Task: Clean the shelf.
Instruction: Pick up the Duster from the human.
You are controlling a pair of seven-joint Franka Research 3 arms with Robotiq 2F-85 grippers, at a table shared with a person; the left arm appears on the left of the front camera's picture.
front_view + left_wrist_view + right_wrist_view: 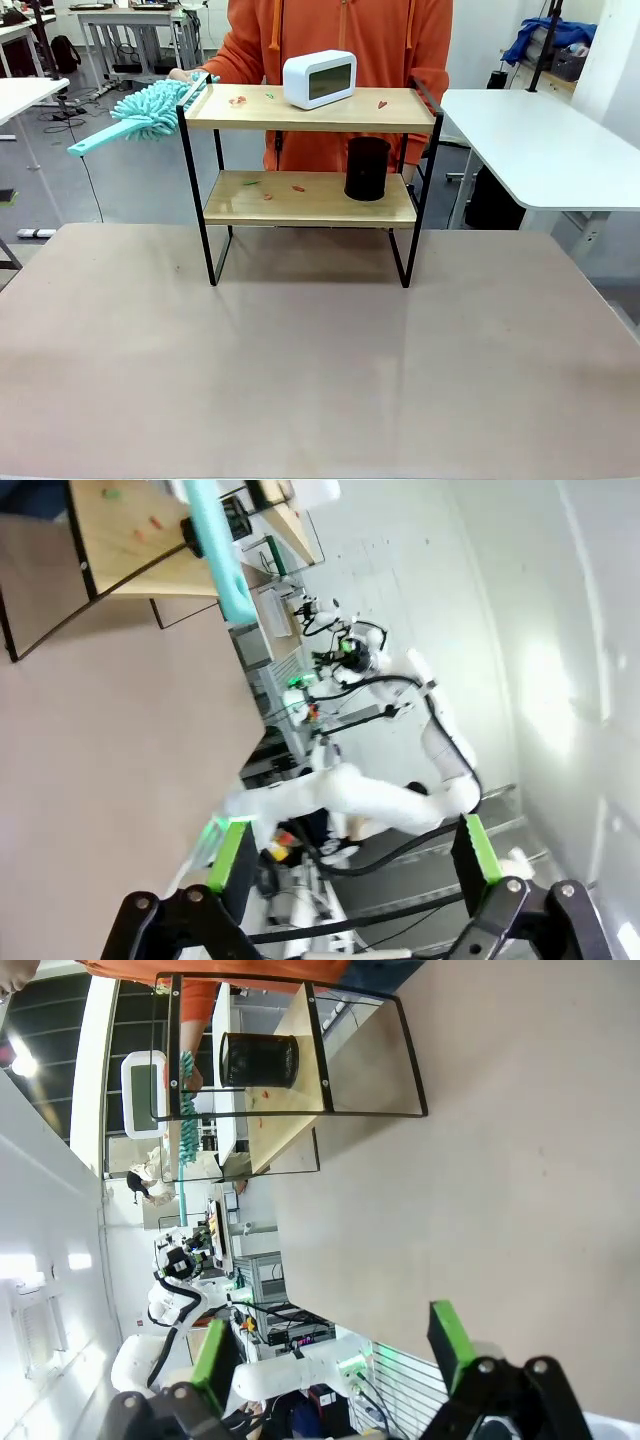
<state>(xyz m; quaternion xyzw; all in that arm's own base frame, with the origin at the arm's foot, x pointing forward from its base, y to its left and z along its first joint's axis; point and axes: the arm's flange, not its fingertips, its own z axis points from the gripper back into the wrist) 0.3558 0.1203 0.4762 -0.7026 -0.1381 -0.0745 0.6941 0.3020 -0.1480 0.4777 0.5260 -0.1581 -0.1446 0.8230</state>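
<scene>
The shelf (320, 118) stands at the table's far middle, a black frame with two wooden boards. Small red and green scraps (237, 100) lie on both boards. On the top board sits a white clock (319, 79), and on the lower board a black cup (367, 168). A person's hand (183, 75) holds a teal duster (150, 110) at the top board's left end. My left gripper (355, 860) is open and empty, with the shelf (130, 540) and the duster handle (220, 550) not far off. My right gripper (330, 1355) is open and empty, away from the shelf (290, 1050).
The brown table (300, 360) stretches bare in front of the shelf. A person in an orange hoodie (340, 30) stands right behind the shelf. A white table (540, 140) lies at the far right, another at the far left (25, 92).
</scene>
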